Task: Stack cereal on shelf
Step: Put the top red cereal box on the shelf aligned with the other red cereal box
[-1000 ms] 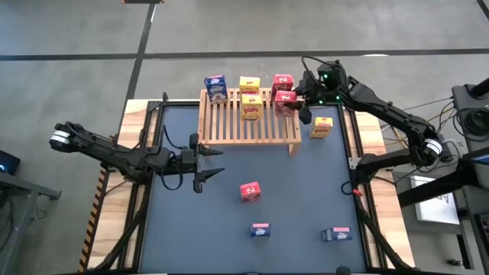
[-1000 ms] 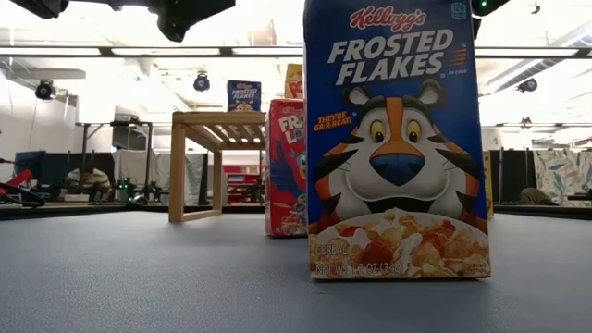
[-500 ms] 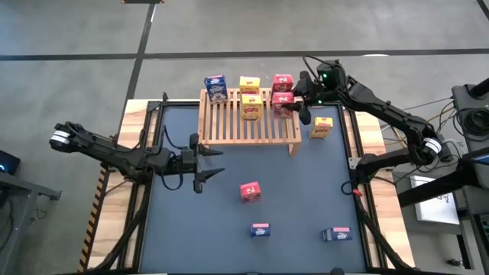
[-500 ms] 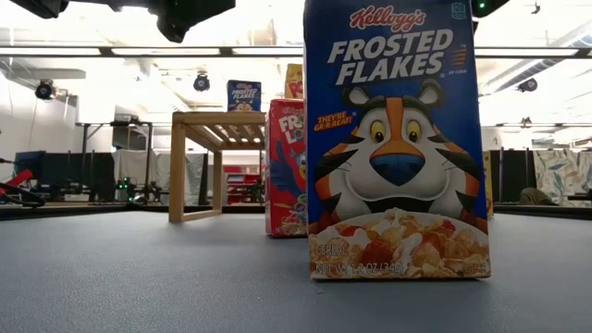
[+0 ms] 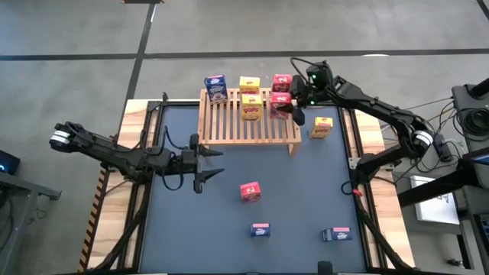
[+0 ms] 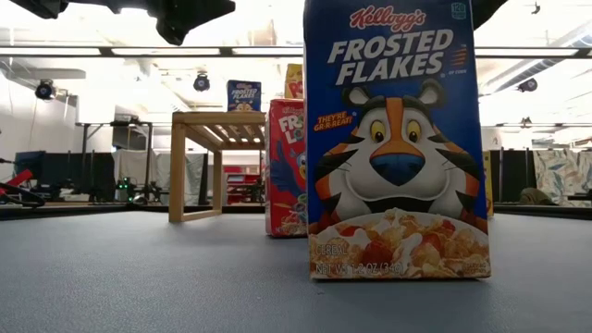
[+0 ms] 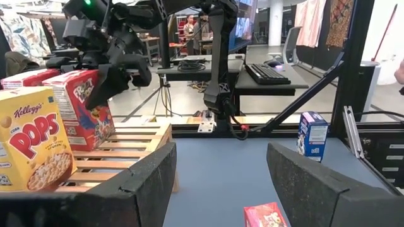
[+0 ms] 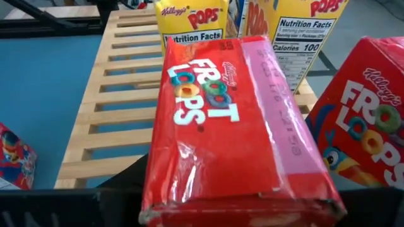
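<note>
The wooden shelf (image 5: 248,116) stands at the table's far side. On its slats are a blue cereal box (image 5: 215,86), two yellow ones (image 5: 249,82) (image 5: 251,105) and a red one (image 5: 282,81). My right gripper (image 5: 289,107) is over the shelf's right part, shut on another red Froot Loops box (image 8: 221,120). My left gripper (image 5: 203,164) hovers near the shelf's near left corner, open, with nothing between its fingers (image 7: 145,183). A yellow box (image 5: 322,127) stands on the table right of the shelf. My right gripper pinches the red box's near end (image 8: 189,205), with a finger (image 8: 88,195) at each broad face. It comes from the table's far right, slanting down. The box is about upright, its printed front toward the table's near side, and reaches out over the slats; whether its lower end (image 7: 95,142) touches them I cannot tell.
On the mat nearer the front stand a red box (image 5: 250,191), another small box (image 5: 260,229) and a blue box (image 5: 335,234), which fills the low view (image 6: 398,139). Open mat lies between the shelf and these boxes.
My right gripper has gone down and toward the table's left with the red box, bringing it lower over the shelf's right slats, next to the standing red box. The box has stayed in the hold.
</note>
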You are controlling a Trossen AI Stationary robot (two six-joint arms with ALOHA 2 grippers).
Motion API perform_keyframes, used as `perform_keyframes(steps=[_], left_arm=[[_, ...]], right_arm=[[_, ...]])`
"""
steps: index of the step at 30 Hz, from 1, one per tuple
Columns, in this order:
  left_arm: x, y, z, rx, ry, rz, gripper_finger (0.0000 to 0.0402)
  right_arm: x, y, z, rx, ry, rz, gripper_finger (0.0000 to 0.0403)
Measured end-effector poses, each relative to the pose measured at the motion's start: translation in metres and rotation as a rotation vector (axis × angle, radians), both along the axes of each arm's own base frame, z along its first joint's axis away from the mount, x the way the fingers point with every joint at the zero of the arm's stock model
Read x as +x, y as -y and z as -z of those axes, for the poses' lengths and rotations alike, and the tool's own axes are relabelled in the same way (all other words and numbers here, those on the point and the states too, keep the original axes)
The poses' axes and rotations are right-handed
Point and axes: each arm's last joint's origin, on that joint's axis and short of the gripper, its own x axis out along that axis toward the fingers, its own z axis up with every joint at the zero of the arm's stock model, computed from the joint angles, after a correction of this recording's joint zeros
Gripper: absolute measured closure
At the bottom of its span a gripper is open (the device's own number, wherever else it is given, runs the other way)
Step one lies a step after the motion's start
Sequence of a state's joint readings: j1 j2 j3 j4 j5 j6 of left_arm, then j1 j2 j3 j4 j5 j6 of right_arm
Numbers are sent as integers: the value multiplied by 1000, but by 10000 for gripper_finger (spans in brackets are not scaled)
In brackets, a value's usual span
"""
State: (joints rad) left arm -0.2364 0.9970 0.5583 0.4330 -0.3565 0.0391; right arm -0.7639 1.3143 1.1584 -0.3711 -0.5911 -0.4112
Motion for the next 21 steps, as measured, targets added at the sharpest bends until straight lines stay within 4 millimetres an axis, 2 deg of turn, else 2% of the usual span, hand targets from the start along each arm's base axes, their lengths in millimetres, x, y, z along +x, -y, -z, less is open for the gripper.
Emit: perform_keyframes(steps=[10, 21], left_arm=[[0, 0, 1, 2, -4, 0, 171], [0, 0, 1, 2, -4, 0, 171]], right_arm=[[-11, -10, -16, -41, 27, 3, 218], [-4, -4, -5, -9, 0, 4, 218]])
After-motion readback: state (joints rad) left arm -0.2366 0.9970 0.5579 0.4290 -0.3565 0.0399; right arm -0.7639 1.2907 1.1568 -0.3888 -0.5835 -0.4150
